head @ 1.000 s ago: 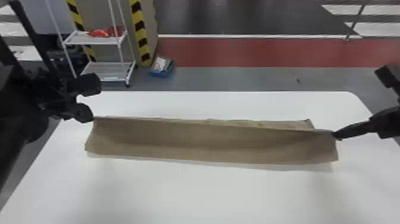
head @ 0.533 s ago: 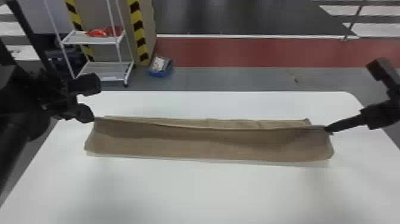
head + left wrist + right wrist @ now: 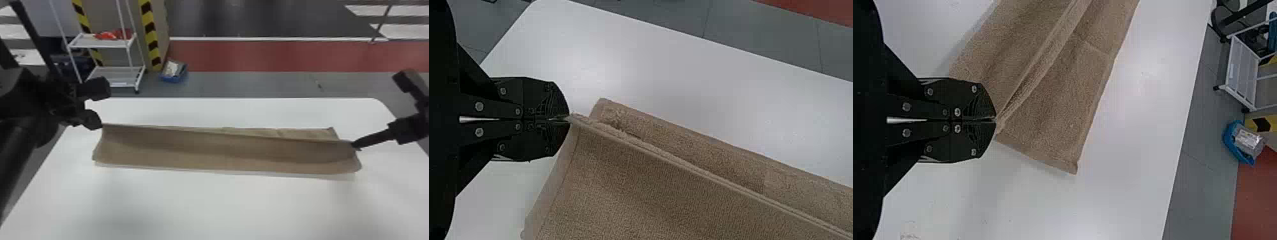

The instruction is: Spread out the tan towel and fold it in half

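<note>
Carrying the raised edge over to meet the far edge seems to be the step in hand, judging by the head view. The tan towel [image 3: 223, 153] lies across the white table [image 3: 217, 207], its near side doubled up, with the left gripper [image 3: 101, 125] at the left end of the lifted edge and the right gripper [image 3: 355, 145] at the right end. A wedge of the lower layer [image 3: 306, 133] shows beyond that edge, wider toward the right, so the right end probably needs to go farther than the left before both are lowered.

In the left wrist view, the left gripper's fingers are together, pinching the towel's corner; a strip of terry lies on the far side of the held edge. Even, light tension between the grippers should keep that edge straight.

In the right wrist view, the right gripper is likewise clamped on its corner, and the lower layer's far right corner [image 3: 1071, 166] pokes out past it. Best match the corners there, set the edge down, then let go.
</note>
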`<action>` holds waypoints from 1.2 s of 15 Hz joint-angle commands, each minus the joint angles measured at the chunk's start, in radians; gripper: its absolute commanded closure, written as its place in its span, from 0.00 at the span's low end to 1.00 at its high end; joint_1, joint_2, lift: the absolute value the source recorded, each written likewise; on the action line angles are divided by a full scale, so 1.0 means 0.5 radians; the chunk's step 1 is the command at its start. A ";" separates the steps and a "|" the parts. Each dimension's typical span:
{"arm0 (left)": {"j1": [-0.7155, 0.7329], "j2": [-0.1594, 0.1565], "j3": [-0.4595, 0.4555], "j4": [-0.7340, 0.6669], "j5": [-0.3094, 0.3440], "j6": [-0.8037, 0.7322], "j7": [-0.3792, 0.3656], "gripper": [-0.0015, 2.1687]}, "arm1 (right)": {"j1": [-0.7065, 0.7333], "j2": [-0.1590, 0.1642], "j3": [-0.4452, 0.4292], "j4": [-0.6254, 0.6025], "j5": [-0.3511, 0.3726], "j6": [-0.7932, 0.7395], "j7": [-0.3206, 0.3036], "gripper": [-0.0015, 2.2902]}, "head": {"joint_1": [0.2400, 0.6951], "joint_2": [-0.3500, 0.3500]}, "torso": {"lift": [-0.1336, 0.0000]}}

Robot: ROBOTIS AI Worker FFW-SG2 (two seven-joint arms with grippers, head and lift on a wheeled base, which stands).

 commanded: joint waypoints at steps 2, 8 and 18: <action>-0.009 0.000 0.003 0.004 0.000 0.005 0.003 0.61 | -0.017 0.034 -0.023 0.006 0.009 -0.006 0.007 0.71 | 1.00 0.52 | 0.07; -0.009 -0.003 0.003 0.031 -0.013 0.005 0.033 0.61 | -0.072 0.080 -0.002 0.039 0.083 -0.098 0.007 0.71 | 1.00 0.54 | 0.07; -0.012 -0.015 0.018 0.068 -0.043 0.005 0.082 0.61 | -0.161 0.077 0.038 0.174 0.172 -0.239 0.007 0.71 | 1.00 0.55 | 0.07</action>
